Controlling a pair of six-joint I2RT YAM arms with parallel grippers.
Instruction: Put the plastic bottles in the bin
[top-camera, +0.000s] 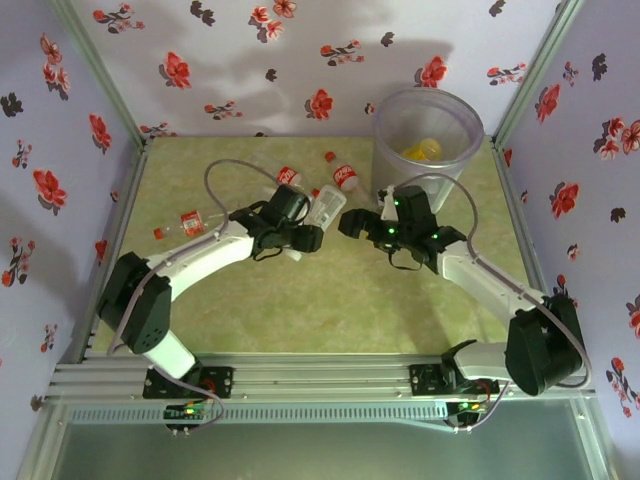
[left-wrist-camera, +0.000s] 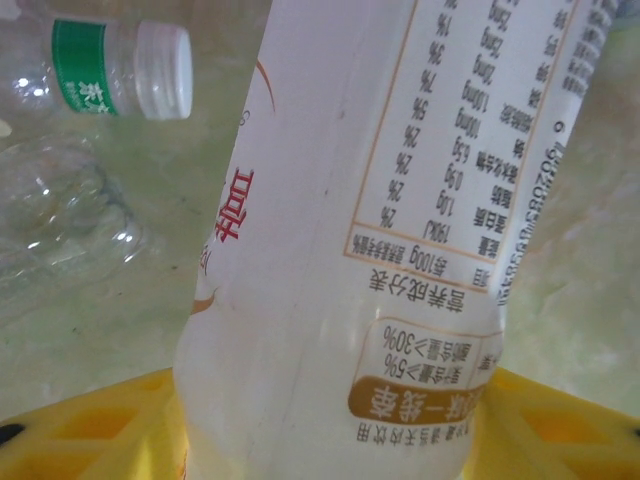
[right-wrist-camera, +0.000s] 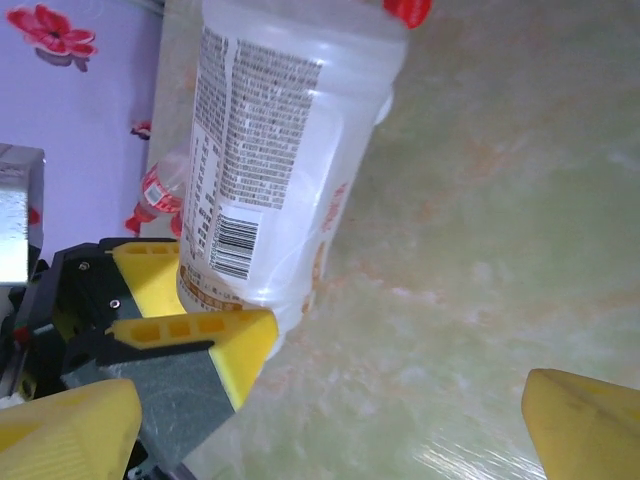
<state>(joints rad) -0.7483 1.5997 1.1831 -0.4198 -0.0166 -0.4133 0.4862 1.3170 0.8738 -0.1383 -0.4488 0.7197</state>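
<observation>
My left gripper (top-camera: 303, 235) is shut on the top end of a white-labelled plastic bottle (top-camera: 326, 206) at mid-table. In the left wrist view that bottle (left-wrist-camera: 330, 300) stands between the yellow fingers (left-wrist-camera: 90, 430). My right gripper (top-camera: 357, 223) stands open just right of it, nothing between its fingers (right-wrist-camera: 590, 420); its camera sees the bottle (right-wrist-camera: 270, 150) clamped by the other arm's fingers. The bin (top-camera: 428, 105) is at the back right with a yellow bottle (top-camera: 422, 150) inside. Red-labelled bottles (top-camera: 288, 177), (top-camera: 345, 177) lie behind the grippers, and a crushed one (top-camera: 190, 222) lies to the left.
A clear bottle with a green label and white cap (left-wrist-camera: 110, 65) and a crushed clear one (left-wrist-camera: 60, 210) lie beside the held bottle. A red cap (top-camera: 329, 157) sits on a bottle near the back. Flowered walls enclose the table on three sides.
</observation>
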